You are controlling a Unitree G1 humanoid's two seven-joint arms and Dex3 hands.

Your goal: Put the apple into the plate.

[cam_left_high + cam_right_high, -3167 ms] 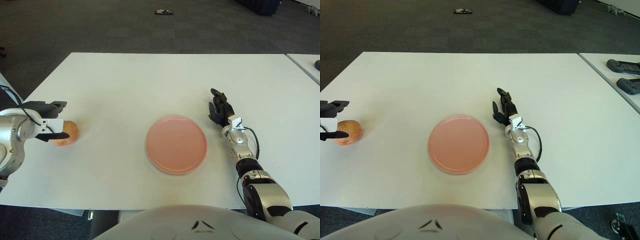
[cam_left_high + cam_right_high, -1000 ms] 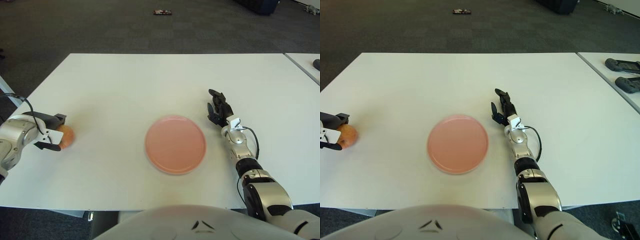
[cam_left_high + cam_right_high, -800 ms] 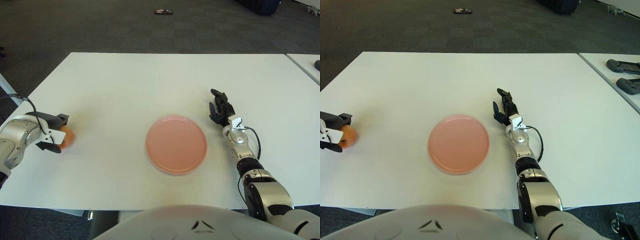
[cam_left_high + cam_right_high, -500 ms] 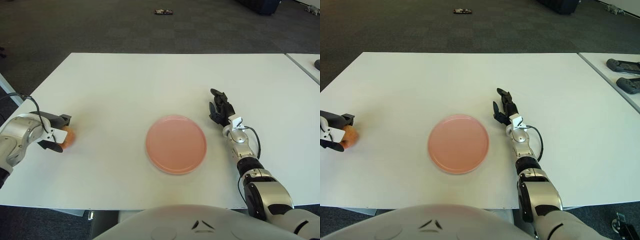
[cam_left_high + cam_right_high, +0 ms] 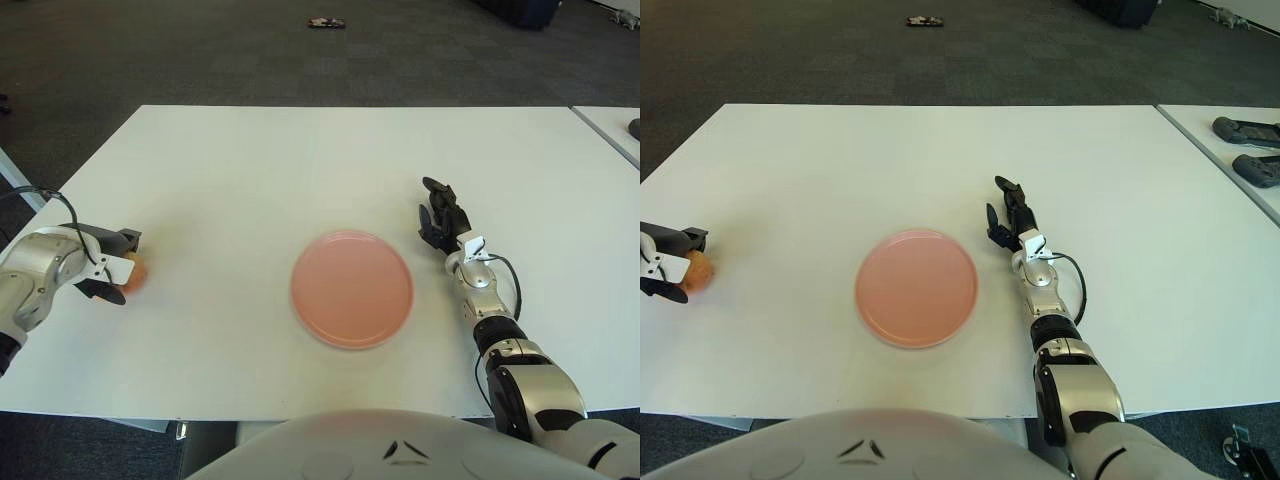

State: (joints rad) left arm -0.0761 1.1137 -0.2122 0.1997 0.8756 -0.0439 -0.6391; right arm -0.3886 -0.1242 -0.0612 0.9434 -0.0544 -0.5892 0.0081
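The left robot hand is closing its fingers around the apple at the left edge of the white desk, well apart from the pink plate, while the right robot hand is held above the desk just right of it, fingers spread wide and holding nothing.

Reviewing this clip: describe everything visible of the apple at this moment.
Only a small orange-red patch of the apple shows; the rest is hidden by the left hand, whose dark fingers close around it from above and below. It sits near the left edge of the white table, well to the left of the pink plate and not in it. Whether it touches the table cannot be told.
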